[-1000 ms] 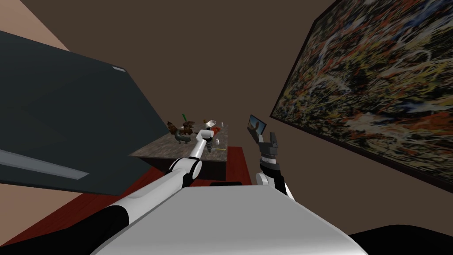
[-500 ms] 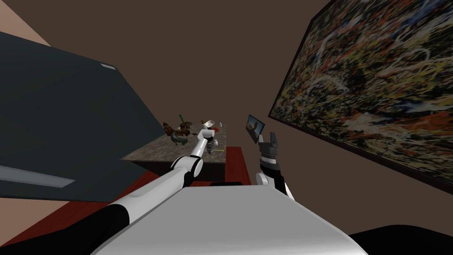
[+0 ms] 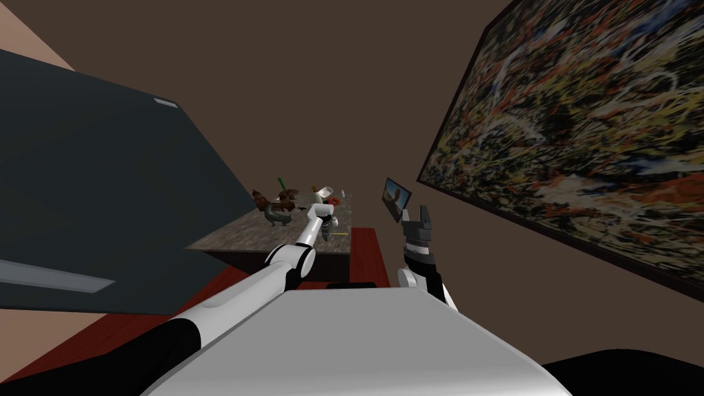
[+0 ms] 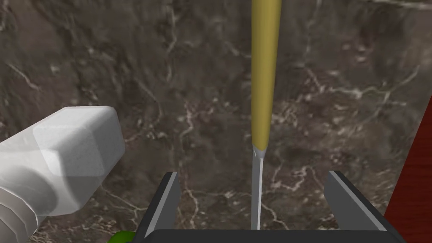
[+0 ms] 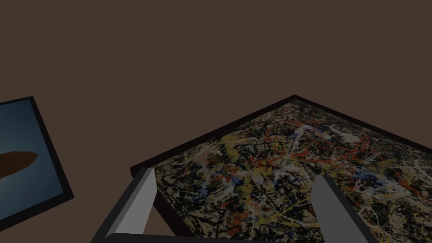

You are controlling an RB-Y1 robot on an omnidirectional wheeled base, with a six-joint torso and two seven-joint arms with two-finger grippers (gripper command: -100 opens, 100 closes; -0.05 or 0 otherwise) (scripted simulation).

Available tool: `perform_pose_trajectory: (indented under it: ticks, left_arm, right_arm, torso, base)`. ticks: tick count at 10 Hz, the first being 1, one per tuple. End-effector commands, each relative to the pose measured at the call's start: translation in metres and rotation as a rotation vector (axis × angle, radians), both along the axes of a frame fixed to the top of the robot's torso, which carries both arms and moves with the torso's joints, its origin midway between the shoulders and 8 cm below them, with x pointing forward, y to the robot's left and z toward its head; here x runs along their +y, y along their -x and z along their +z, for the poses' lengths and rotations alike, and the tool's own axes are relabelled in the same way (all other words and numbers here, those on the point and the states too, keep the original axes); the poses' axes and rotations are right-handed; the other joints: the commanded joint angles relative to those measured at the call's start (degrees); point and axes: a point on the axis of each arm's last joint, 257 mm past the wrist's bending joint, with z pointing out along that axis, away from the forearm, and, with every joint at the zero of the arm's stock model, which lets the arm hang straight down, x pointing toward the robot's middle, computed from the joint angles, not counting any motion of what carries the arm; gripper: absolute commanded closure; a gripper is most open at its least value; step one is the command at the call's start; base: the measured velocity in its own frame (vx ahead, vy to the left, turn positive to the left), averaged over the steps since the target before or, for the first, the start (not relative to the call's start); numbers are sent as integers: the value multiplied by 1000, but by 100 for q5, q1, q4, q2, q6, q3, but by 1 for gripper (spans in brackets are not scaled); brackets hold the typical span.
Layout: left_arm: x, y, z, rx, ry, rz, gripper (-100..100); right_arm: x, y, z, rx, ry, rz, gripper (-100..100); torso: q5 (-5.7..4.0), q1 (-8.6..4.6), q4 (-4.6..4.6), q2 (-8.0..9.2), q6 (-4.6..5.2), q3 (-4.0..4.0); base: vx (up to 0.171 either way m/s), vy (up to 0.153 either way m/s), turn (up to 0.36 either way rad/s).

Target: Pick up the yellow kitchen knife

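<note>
Knife: slim yellow-handled, thin grey-bladed knife (image 4: 265, 84), flat on the dark veined marble top (image 4: 126, 63), centred between the fingers, handle running out past the tips
Left pincer: left pincer (image 4: 253, 174) wide apart, empty
Handling: likely light, stiff, slick; blade too thin, so take the handle, just ahead of the tips
Neighbour: white faceted cap (image 4: 71, 152) beside one finger
Right pincer: right pincer (image 5: 232, 174) apart, idle

Kitchen knife (image 4: 263, 84): long, rounded, mustard-yellow handle, tapered toward a narrow grey blade that showed as a thin sliver. Lay unheld on dark brown marbled countertop (image 4: 126, 63), near its edge. Lay straight, blade end toward left gripper (image 4: 253, 174) and between its spread fingers, touching neither; handle pointed away.
</note>
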Motion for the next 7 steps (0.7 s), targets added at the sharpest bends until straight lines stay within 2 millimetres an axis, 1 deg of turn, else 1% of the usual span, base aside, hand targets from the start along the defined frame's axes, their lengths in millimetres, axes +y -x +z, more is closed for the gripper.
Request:
perform_pose_trajectory:
  ticks: [1,5,6,7]
  left_arm:
    - [0,0,0,0,0,0,100]
    - [0,0,0,1,0,-1,100]
    - [0,0,0,1,0,-1,0]
    - [10,-2,9,3,11,20,-100]
  right_arm:
    - [0,0,0,0,0,0,0]
    - [0,0,0,0,0,0,0]
    - [0,0,0,0,0,0,0]
    - [0,0,0,0,0,0,0]
  torso:
    - [0,0,0,0,0,0]
    - [2,2,-2,-6,-1,-4]
    - [2,2,-2,-6,0,-4]
    - [2,2,-2,-7,0,-5]
  base:
    - [0,0,0]
    - [0,0,0]
    - [0,0,0]
    - [-10,115,-27]
